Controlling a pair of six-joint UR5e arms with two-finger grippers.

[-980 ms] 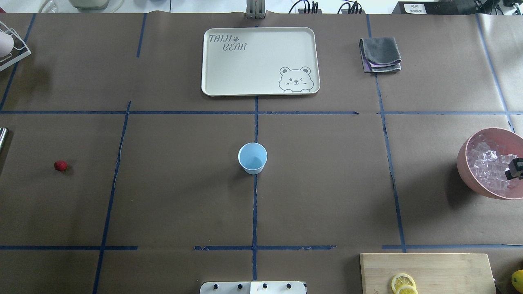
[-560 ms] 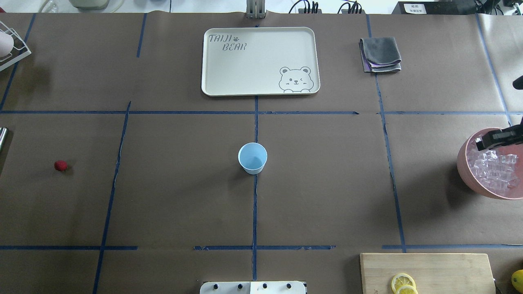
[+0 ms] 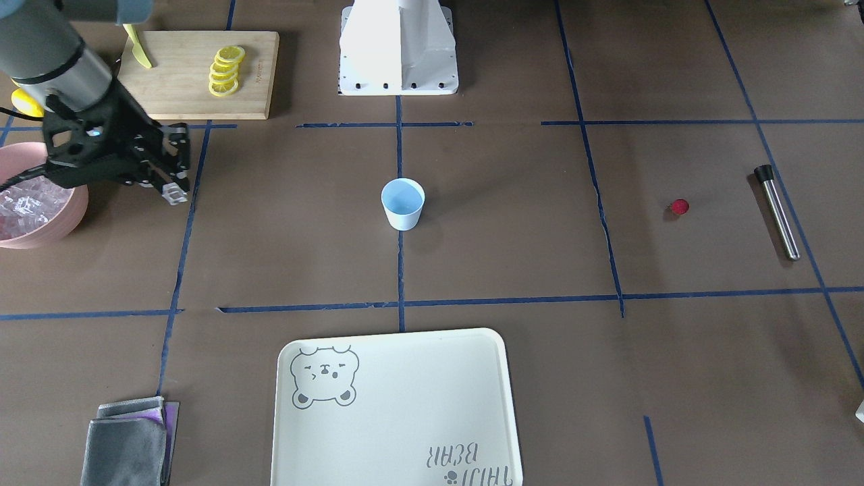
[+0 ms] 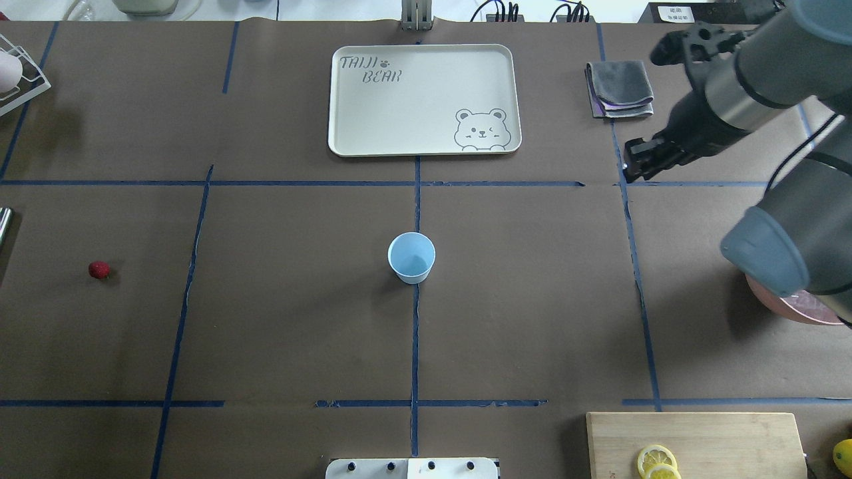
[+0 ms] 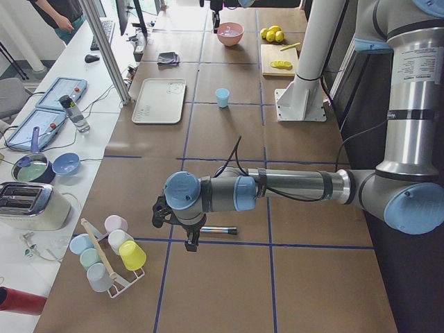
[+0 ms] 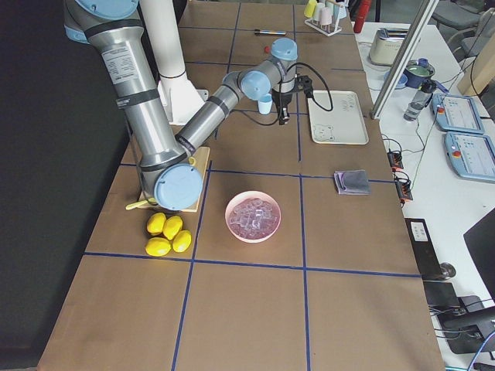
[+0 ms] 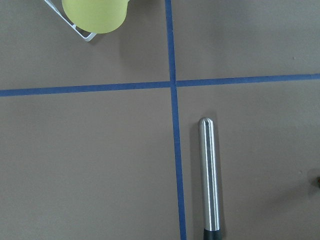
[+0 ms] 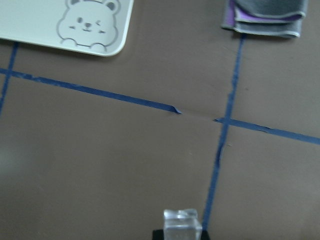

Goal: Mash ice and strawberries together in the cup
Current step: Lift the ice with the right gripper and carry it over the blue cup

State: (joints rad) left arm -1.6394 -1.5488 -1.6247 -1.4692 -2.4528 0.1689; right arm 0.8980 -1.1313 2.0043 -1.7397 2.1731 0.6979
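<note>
The pale blue cup (image 4: 411,258) stands upright at the table's middle and looks empty. To its right and farther back hangs my right gripper (image 4: 632,170), above the table and well apart from the cup. It is shut on one clear ice cube (image 8: 182,224), seen in the right wrist view. More ice (image 6: 253,215) fills the pink bowl (image 3: 64,226) at the right side. One red strawberry (image 4: 98,269) lies far left on the table. My left gripper (image 5: 191,239) hovers over a steel muddler (image 7: 209,180); I cannot tell whether it is open or shut.
A cream bear tray (image 4: 423,100) lies behind the cup, with a folded grey cloth (image 4: 619,88) to its right. A cutting board (image 4: 732,439) with lemon slices sits at the near right. A rack of cups (image 5: 107,253) stands by the left end.
My right arm has lifted out of the pink bowl and swung left and away over the table, carrying an ice cube. The cup and strawberry have not moved.
</note>
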